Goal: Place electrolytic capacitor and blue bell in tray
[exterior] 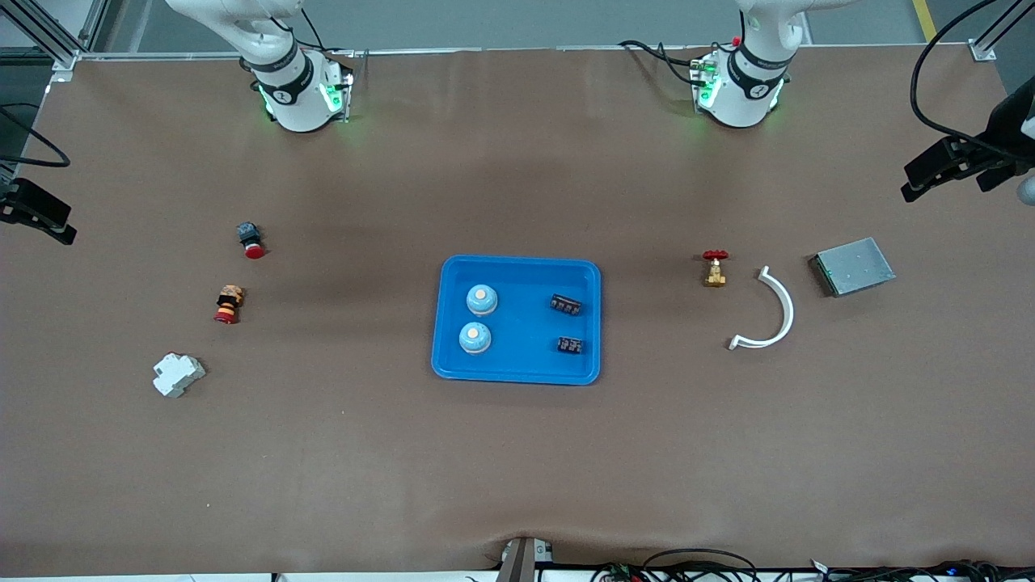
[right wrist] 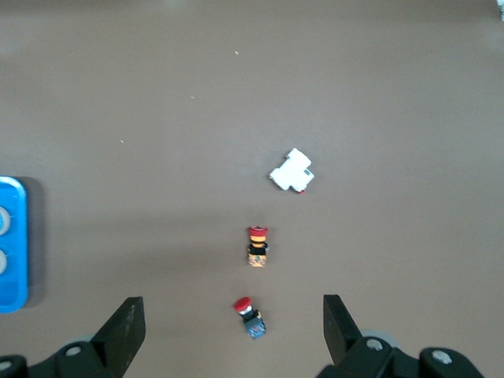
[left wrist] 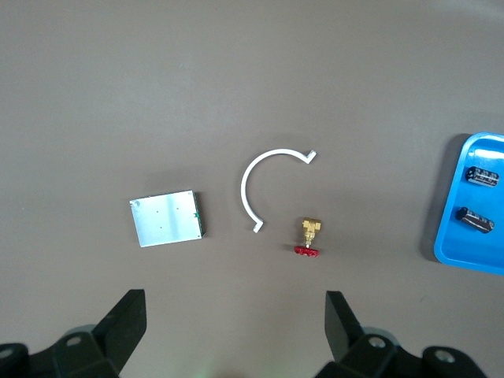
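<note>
Two bells (exterior: 481, 300) (exterior: 475, 338) and two capacitors (exterior: 566, 305) (exterior: 571, 345) lie in the tray (exterior: 517, 368) at frame centre. Both claws wait high, well apart from it: left gripper (left wrist: 235, 323) and right gripper (right wrist: 234, 323) gape, holding nothing.
</note>
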`<act>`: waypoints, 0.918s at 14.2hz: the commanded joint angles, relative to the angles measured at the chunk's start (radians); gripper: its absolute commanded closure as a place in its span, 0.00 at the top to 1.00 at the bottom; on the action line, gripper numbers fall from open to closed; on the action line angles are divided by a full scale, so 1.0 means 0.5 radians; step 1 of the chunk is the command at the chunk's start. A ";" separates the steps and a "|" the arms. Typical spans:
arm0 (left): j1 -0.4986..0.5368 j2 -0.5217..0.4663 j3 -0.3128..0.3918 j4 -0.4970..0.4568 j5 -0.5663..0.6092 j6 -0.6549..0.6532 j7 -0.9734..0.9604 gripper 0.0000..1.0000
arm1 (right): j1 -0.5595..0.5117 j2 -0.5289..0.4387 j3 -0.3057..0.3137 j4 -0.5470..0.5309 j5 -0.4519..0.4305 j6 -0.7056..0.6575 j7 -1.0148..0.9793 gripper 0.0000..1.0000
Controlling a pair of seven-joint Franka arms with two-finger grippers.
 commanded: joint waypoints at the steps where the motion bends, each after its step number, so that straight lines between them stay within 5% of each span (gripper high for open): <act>1: -0.001 -0.065 -0.013 -0.053 0.040 -0.016 0.036 1.00 | -0.045 -0.146 0.016 -0.241 0.079 0.164 0.006 1.00; 13: 0.002 -0.010 -0.047 0.066 0.040 -0.052 0.027 1.00 | -0.030 -0.144 0.028 -0.279 0.186 -0.025 0.125 1.00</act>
